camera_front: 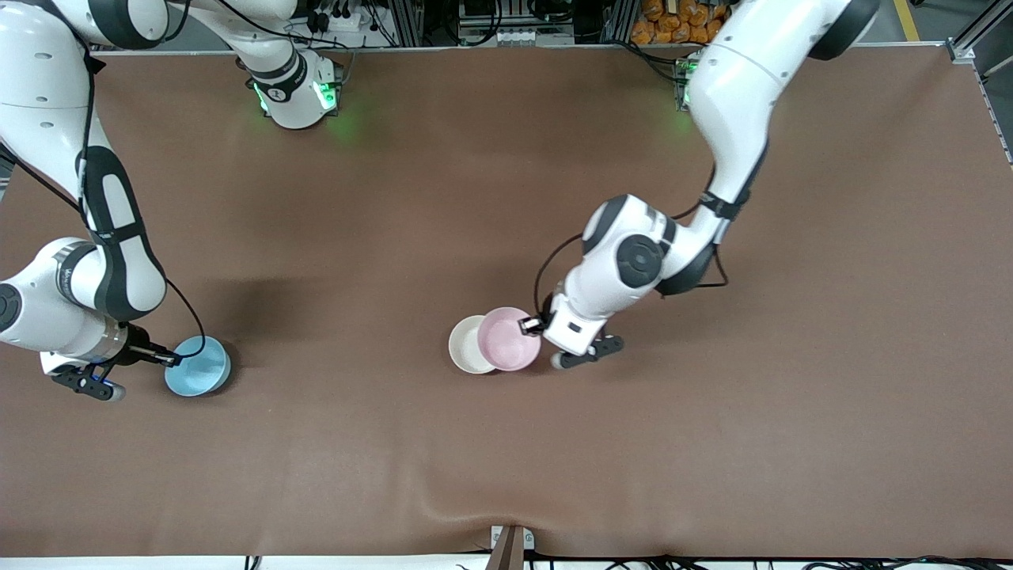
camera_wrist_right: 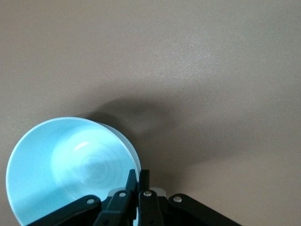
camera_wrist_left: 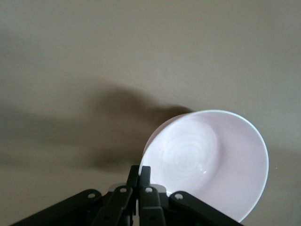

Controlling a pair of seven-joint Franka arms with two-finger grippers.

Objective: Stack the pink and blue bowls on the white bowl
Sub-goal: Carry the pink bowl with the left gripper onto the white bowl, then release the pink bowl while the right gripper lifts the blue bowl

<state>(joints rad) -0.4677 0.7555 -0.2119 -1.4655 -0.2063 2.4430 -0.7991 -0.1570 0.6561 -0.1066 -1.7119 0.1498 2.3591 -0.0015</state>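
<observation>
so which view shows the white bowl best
The front view: the white bowl sits on the table, partly covered by the pink bowl the left gripper holds. The left wrist view shows only the pink bowl; the right wrist view, the blue one.

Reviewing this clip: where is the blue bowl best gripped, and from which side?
By its thin rim, one finger inside and one outside, from the right arm's end of the table. The blue bowl sits upright and open, too wide to span. The right gripper is already shut on that rim, which looks sound.

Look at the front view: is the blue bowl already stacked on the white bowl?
No, the blue bowl sits apart at the right arm's end; the pink bowl overlaps the white bowl.
</observation>
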